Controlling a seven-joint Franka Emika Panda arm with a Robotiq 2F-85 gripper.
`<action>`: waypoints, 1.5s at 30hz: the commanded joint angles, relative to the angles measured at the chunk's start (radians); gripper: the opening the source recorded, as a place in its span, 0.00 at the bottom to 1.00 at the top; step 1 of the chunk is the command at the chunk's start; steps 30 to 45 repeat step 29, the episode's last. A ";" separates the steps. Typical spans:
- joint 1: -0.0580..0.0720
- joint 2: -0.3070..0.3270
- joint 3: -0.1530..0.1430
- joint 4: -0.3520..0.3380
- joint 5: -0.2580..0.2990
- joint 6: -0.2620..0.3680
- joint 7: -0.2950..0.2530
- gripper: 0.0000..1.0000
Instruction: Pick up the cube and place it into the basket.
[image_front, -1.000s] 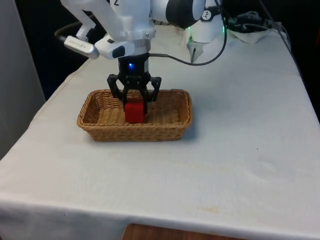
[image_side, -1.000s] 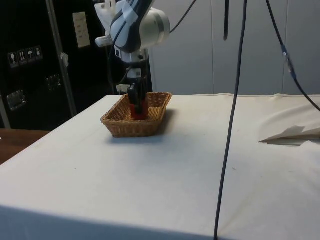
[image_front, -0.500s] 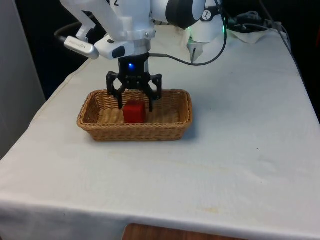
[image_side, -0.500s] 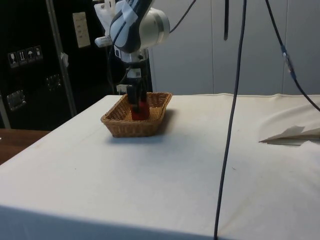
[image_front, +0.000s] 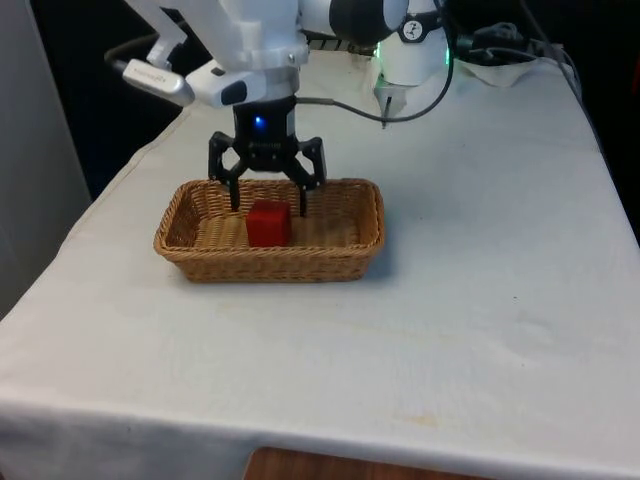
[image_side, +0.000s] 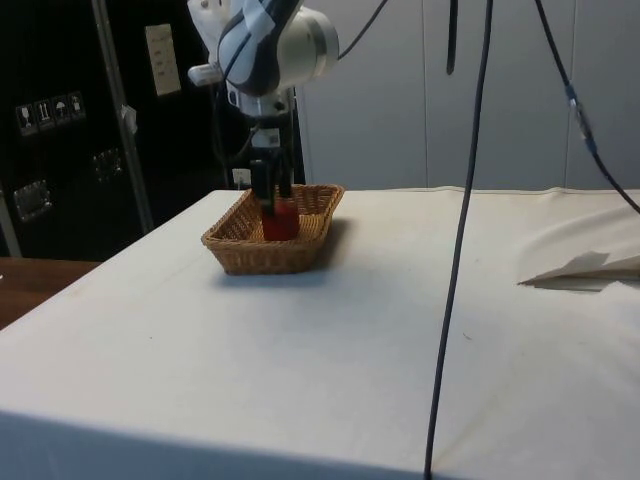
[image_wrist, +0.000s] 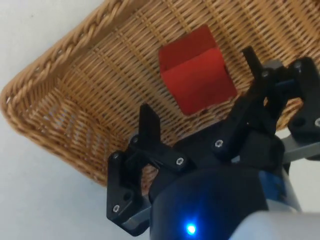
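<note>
Hovering just above the basket (image_front: 345, 250), your tool (image_front: 267, 202) has its fingers (image_wrist: 149, 125) spread wide and grips nothing. Right under it, the red cube (image_front: 268, 223) sits on the wicker floor, untouched, with the basket resting on the white worktop (image_front: 480, 300).

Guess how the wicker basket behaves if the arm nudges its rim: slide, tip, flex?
Probably slides: the basket looks low, wide and flat-bottomed on the cloth. Likely light, since it is open weave. The woven rim may flex slightly. The red cube inside adds little ballast.
</note>
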 joint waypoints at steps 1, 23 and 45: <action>0.006 -0.015 -0.007 -0.008 -0.008 -0.008 0.003 1.00; 0.019 -0.140 -0.032 0.001 -0.043 -0.108 0.014 1.00; 0.013 -0.167 -0.023 0.003 -0.043 -0.120 0.008 1.00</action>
